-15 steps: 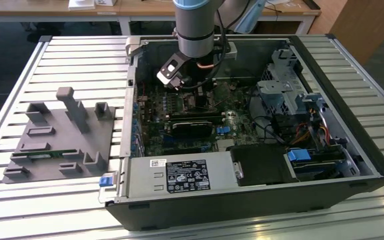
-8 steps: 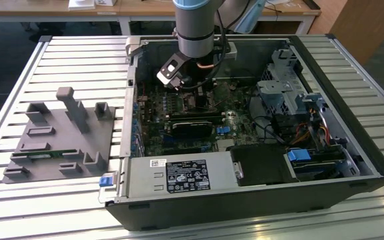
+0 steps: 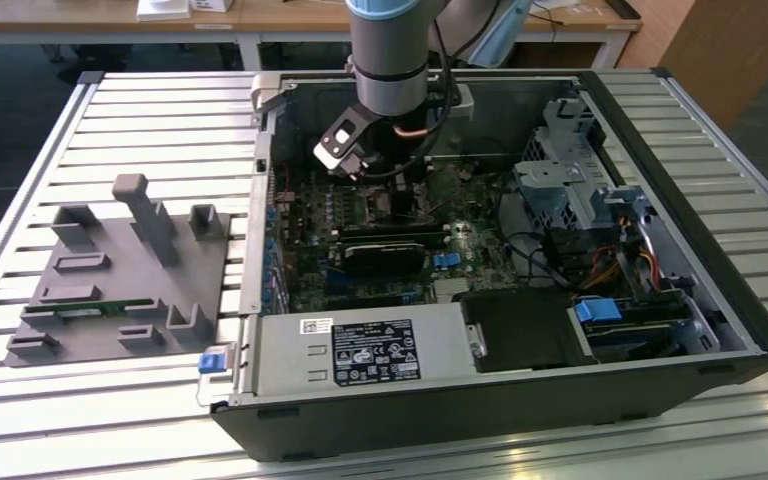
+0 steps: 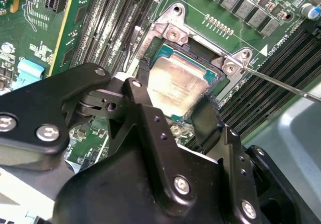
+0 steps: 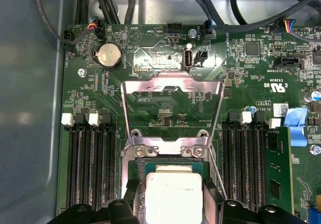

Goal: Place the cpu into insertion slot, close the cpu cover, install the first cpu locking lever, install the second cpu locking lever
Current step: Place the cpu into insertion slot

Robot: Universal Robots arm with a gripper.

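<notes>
Cpu lay in or just over the insertion slot, between the fingers of the open gripper; beyond the gripper the cpu cover stood open and one locking lever hung free, so we judged three steps left, seating hidden by the gripper body.

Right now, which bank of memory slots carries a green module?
The slot bank nearest the blue plastic part; the other bank, by the grey case wall, is empty.

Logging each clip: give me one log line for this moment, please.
gripper: low over slot | cpu: in slot or just above it | cover: open, flipped back
</notes>
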